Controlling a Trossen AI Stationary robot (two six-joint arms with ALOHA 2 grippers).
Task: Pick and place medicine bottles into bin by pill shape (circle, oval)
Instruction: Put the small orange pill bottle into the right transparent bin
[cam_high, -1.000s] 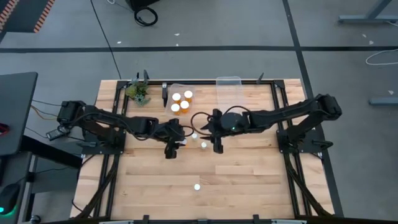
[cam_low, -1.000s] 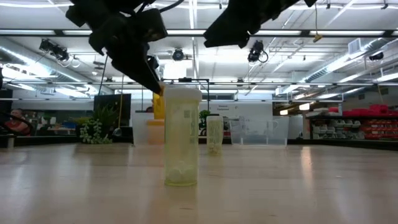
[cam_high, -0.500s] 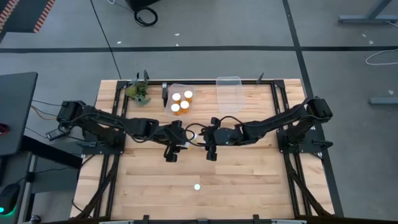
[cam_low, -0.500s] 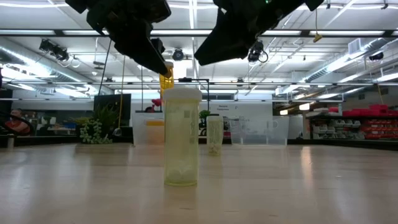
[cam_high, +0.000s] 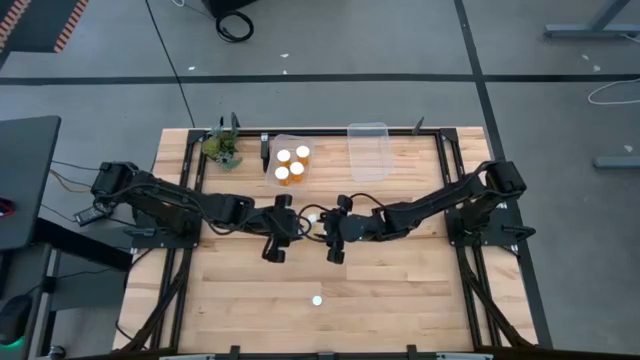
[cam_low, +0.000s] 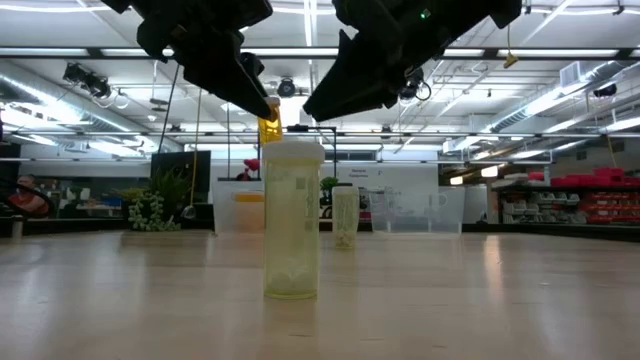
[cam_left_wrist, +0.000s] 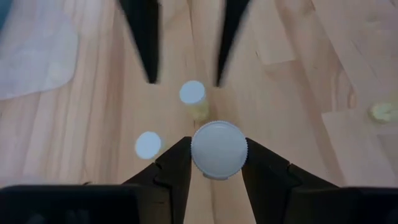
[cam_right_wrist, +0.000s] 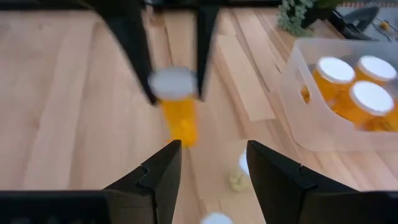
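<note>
L end effector (cam_left_wrist: 217, 163) clamped on white-capped orange bottle (cam_left_wrist: 218, 148), held above mid counter (cam_high: 400, 300). R end effector (cam_right_wrist: 210, 163) faces it close by, fingers apart, nothing btwn them. Two small bottles (cam_left_wrist: 193, 94) stand on counter below them; another bottle (cam_high: 317, 299) alone near front edge. Four bottles (cam_right_wrist: 351, 87) in left clear bin (cam_high: 287, 142); right bin (cam_high: 367, 150) beside it.

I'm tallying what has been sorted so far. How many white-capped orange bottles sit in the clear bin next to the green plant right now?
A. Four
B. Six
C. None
A: the high view shows four white caps inside the clear bin, and the right wrist view shows orange bottles in it.
</note>
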